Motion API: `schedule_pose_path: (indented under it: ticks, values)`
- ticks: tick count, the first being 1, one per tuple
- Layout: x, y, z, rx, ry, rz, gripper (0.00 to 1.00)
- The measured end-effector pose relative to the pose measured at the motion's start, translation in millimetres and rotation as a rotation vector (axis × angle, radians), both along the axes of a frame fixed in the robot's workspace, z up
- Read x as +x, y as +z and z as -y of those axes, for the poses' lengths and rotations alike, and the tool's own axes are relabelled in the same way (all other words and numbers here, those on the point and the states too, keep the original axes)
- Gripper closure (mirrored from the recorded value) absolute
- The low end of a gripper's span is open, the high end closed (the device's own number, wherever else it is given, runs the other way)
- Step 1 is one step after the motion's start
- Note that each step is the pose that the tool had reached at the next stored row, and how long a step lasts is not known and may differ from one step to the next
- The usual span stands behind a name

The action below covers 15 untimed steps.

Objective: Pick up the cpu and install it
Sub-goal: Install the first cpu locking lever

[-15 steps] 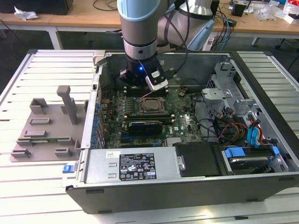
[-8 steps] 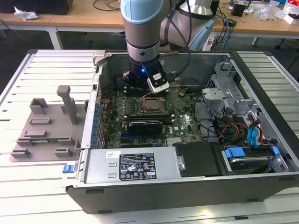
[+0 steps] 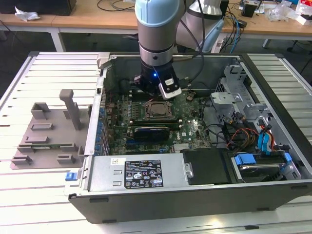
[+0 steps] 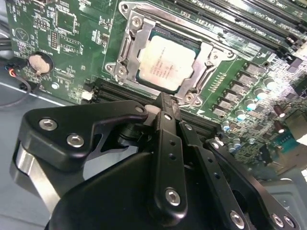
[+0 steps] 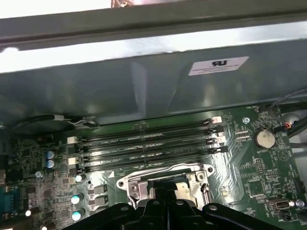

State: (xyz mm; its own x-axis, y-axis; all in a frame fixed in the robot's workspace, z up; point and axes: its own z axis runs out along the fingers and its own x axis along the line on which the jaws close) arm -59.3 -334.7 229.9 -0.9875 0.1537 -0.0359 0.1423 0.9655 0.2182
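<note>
The cpu (image 4: 164, 65), a silvery-grey square plate with a pale rim, lies flat inside the metal socket frame (image 4: 128, 48) on the green motherboard (image 4: 72, 43). In the second wrist view my gripper (image 4: 166, 102) hovers just beside the socket's edge, its black fingers (image 4: 169, 143) pressed together with nothing between them. In the first wrist view the gripper (image 5: 167, 205) sits over the socket frame (image 5: 129, 184) and hides its middle. In the exterior view the arm (image 3: 155, 44) reaches down into the open computer case above the socket (image 3: 158, 110).
Rows of memory slots (image 5: 144, 141) run beside the socket. A coin battery (image 4: 39, 62) sits on the board. The case wall (image 5: 144, 91) stands close behind. A power supply (image 3: 136, 171), cables (image 3: 239, 134) and drive bays (image 3: 263, 163) fill the case. A grey fixture tray (image 3: 48, 131) lies at the exterior view's left.
</note>
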Motion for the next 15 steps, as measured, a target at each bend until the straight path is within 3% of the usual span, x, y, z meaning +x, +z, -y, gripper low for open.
schedule_pose_path:
  ticks: [5,9,12,15]
  values:
    - [10.1,-3.2,-0.3,-0.0018,-0.032,-0.0066,0.89]
    - [10.3,-3.2,-0.7,-0.002,-0.033,-0.0069,0.89]
    - [8.4,-3.3,-6.9,-0.0019,-0.033,-0.0067,0.89]
    - [5.2,-3.3,-17.7,-0.0019,-0.033,-0.0067,0.89]
